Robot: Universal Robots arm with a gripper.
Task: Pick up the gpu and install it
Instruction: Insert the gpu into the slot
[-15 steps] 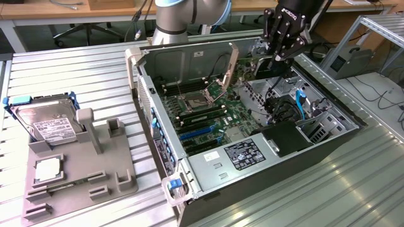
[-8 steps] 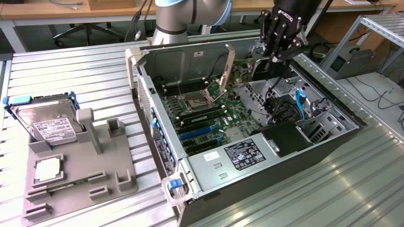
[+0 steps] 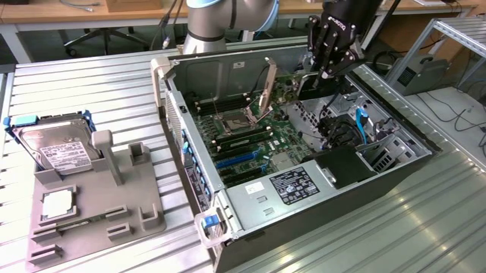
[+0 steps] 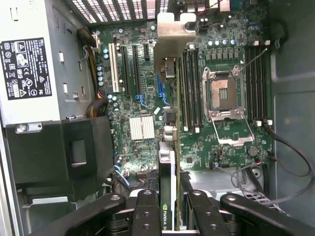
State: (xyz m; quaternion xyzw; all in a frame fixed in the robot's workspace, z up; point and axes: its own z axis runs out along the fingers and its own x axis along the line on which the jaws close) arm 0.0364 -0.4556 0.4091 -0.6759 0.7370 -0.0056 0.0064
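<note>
The gpu (image 4: 166,167) is off its rest and in the gripper (image 4: 170,206). In the wrist view it shows edge-on, a thin dark card with a green logo near the fingers (image 4: 146,211), which press on its two flat faces. The jaws stand narrow, closed on the card and on nothing else. Its silvery metal bracket sticks out at the card's far end.

In the exterior view the gripper (image 3: 328,71) hangs over the far end of the open case (image 3: 172,96), low between its walls, with the card pointing down at the motherboard (image 3: 251,142). The card itself can be made out from that side.

So the pick-up looks done and the install does not. The card seems to be carried above the board rather than seated: the blue slots (image 3: 235,162) lie toward the near end of the case, apart from the gripper. In the wrist view the long slots (image 4: 133,73) sit just beside the card's line, none of them visibly taking its edge. Whether the card is square to a slot cannot be told.

Around it, the socket (image 4: 224,93) stands open with its lid raised, and the power supply (image 3: 292,187) fills the near corner of the case. Well apart, at the exterior view's left, the grey fixture (image 3: 114,210) holds the hard drive (image 3: 57,151) and the chip (image 3: 58,203).
</note>
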